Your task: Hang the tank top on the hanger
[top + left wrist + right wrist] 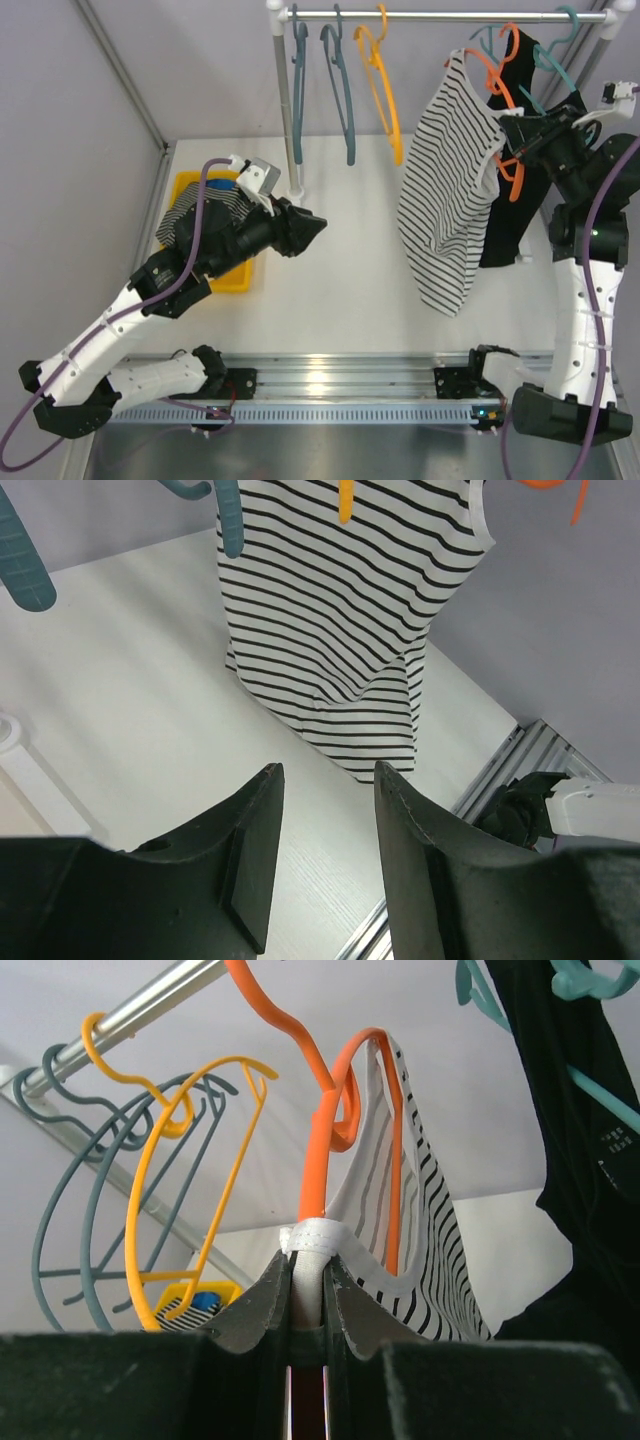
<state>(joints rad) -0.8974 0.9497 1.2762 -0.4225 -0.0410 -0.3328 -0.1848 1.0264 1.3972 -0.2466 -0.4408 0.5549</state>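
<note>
The tank top, white with thin black stripes, hangs off the red-orange hanger on the rail at the right. One strap lies over a hanger arm. My right gripper is shut on the other white-edged strap together with the hanger's arm. The right wrist view shows that strap folded over the orange arm between my fingers, with the striped cloth draped to the right. My left gripper is open and empty at mid-table, pointing at the tank top; its tips are well short of the cloth.
A metal rail carries teal hangers and a yellow hanger. A black top hangs behind the tank top on a teal hanger. A yellow bin at the left holds a darker striped garment.
</note>
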